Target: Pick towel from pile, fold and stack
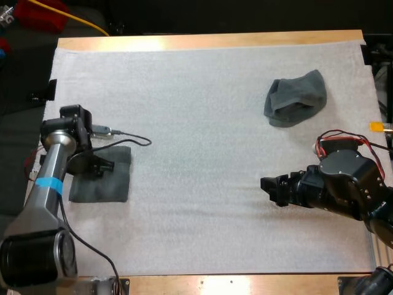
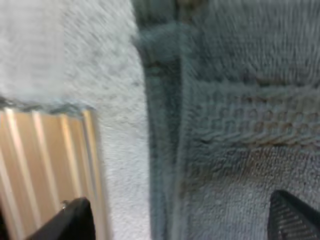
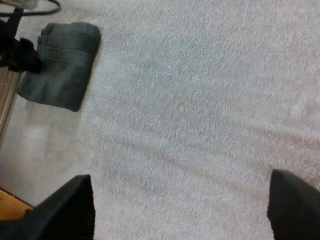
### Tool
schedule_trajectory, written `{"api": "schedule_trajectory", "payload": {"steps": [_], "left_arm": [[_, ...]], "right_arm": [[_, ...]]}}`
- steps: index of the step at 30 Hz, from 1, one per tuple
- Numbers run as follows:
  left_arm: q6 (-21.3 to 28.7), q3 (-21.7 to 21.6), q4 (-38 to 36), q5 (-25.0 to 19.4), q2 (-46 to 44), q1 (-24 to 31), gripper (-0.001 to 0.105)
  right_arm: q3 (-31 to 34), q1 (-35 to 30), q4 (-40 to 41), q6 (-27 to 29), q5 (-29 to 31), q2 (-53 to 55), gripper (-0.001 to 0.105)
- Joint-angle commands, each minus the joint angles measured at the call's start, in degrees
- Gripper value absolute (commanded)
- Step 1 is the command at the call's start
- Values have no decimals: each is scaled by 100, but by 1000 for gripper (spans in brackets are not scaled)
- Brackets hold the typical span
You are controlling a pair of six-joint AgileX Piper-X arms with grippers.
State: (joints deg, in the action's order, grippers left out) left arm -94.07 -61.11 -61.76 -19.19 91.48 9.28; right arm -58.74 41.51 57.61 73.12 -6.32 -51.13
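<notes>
Two towels lie on our white padded mat (image 1: pixel 202 153), which covers the wooden table (image 1: pixel 209 40). One is a folded dark grey-green cloth towel (image 1: pixel 104 181), flat and roughly rectangular, at the left side of the mat toward the near edge. The other is a crumpled dark grey-green cloth towel (image 1: pixel 296 98), bunched in a low heap at the far right, well apart from the first.

Our left gripper (image 1: pixel 101 166) hangs over the folded towel, at its far left part. From the left wrist we see its two black fingers (image 2: pixel 75 220) spread wide. One is out over the mat and table edge beside the towel's left border and the other is above the towel's woven surface (image 2: pixel 240 125). The first tip does not touch the cloth; we cannot tell whether the other one does.

Our right gripper (image 1: pixel 268 187) is on the near right, pointing left over bare mat, near-side of the crumpled towel and well apart from it. From the right wrist its fingers (image 3: pixel 65 210) also stand wide apart with only mat (image 3: pixel 200 100) between them. Far ahead lies the folded towel (image 3: pixel 62 70), with the left gripper (image 3: pixel 22 52) at its edge.
</notes>
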Motion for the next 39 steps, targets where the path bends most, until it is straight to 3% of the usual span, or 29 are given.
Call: {"api": "schedule_trajectory", "payload": {"steps": [1,6,17,23,28,39], "left_arm": [[-91,-110,-76,-83,-150,-5,69],[-138,-303,-132,453,-758,-24,69],[-335,-301,-123,1712,-2427,-23,69],[-507,-301,-151,2380,-3168,-26,69],[-507,-301,-290,2408,-3554,-287,69],[-507,-301,-478,2408,-4020,-1045,69]], "right_arm": [[-44,3,-39,38,-36,44,70],[-44,3,-39,38,-36,44,70],[-44,3,-39,309,-18,44,70],[-44,-12,-39,577,331,44,70],[-44,-395,-38,825,436,44,70],[-44,-2207,400,1963,374,44,70]]}}
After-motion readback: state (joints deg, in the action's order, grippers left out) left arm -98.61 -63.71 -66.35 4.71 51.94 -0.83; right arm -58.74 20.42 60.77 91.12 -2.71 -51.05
